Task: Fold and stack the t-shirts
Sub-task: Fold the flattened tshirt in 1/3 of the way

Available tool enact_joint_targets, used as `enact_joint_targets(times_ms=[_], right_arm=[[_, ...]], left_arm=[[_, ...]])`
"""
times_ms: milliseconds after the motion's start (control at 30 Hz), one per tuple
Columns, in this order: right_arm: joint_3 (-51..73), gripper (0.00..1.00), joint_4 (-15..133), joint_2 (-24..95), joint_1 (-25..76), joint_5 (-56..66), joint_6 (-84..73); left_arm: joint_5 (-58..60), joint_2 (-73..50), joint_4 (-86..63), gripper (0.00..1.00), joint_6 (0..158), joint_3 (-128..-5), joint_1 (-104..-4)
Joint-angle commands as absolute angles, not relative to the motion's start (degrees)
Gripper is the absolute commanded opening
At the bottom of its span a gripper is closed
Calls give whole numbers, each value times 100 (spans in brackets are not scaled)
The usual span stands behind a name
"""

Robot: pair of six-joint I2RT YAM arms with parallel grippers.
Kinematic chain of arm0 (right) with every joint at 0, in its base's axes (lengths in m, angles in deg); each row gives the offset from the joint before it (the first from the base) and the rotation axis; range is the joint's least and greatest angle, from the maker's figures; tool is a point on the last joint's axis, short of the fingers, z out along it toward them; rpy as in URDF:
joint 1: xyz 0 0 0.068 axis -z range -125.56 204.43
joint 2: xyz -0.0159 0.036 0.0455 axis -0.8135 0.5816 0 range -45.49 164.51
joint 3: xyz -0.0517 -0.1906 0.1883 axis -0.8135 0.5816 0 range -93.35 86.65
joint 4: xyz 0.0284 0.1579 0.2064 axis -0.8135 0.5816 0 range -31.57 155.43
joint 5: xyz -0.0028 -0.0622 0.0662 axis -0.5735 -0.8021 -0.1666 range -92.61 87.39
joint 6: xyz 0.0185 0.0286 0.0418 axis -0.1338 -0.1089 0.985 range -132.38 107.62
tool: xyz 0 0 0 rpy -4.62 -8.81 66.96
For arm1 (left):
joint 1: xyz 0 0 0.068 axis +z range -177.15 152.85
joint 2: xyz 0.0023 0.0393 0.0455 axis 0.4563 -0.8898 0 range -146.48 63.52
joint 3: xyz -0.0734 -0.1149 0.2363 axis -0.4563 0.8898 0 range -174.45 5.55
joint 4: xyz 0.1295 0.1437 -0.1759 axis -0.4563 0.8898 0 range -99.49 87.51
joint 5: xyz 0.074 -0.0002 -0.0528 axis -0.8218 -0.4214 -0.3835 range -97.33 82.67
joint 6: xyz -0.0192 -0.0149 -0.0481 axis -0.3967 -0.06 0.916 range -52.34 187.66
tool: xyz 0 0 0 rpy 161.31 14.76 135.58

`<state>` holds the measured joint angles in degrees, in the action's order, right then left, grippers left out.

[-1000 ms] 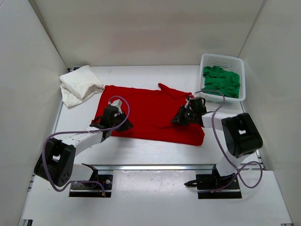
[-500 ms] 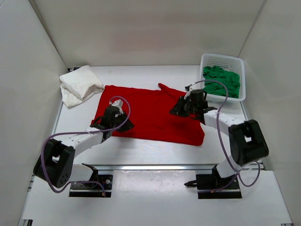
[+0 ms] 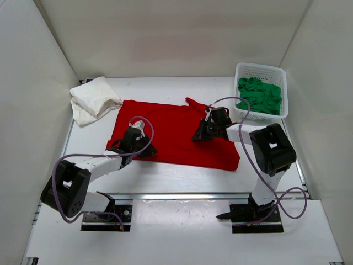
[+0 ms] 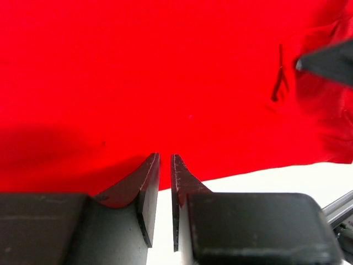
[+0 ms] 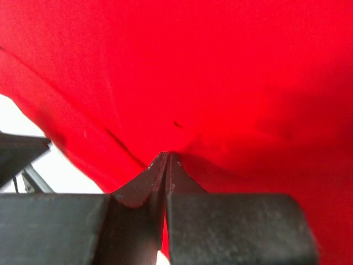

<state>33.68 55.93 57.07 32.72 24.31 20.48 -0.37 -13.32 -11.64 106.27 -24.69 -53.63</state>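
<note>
The red t-shirt [image 3: 171, 132] lies spread flat across the middle of the table, one sleeve pointing toward the back left. My left gripper [image 3: 144, 149] rests at its near left edge; in the left wrist view the gripper [image 4: 164, 157] has its jaws a narrow gap apart over the shirt's [image 4: 165, 72] hem, with nothing pinched between them. My right gripper [image 3: 199, 135] sits on the shirt's right half. In the right wrist view it [image 5: 167, 155] is shut, and the cloth [image 5: 220, 72] puckers at its tips. The off-white t-shirt [image 3: 94, 98] lies folded at the back left. The green t-shirt [image 3: 260, 95] is bunched in the basket.
The white perforated basket [image 3: 259, 69] stands at the back right corner. White walls enclose the table on three sides. The arm bases and their cables sit along the near edge. The right gripper's body [image 4: 328, 61] shows at the upper right of the left wrist view.
My right gripper has slid left and farther back across the red t-shirt, and it has gone from partly open to shut. The left gripper has stayed at the near left edge.
</note>
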Motion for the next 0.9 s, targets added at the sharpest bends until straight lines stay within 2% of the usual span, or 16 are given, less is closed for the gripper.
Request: enact_joint_targets(times_ms=[0,100,233,367,400,533,567,800,867], right_arm=[[2909,0,5193,6023,3334,2560,2083],[2829,0,5219,6068,3378,2658,2119],[3180,13,5359,5157,3282,2447,1838],[3786,23,5562,4329,3290,2288,1767],[4057,22,5527,4119,3264,2314,1802],[4542,3,5412,3984,2896,2367,1961],[4552,1,5369,4107,2764,2385,1978],[4165,0,5429,5021,2149,2192,1768],[4261,0,5430,5223,2096,2165,1733]], left_arm=[[-91,-1295,-1222,25,10633,-2363,-5281],[-4,-1242,-1186,24,10581,-2266,-4992],[67,-743,-1133,24,10625,-2047,-4552],[-161,-600,-801,25,10449,-2213,-4752],[-170,-644,-817,25,10440,-2213,-4858],[-136,-1031,-1035,24,10553,-2292,-5096],[-144,-1170,-1132,24,10563,-2292,-5149],[-31,-1831,-1432,22,10799,-2311,-5149],[154,-1858,-1423,18,10861,-2110,-5035]])
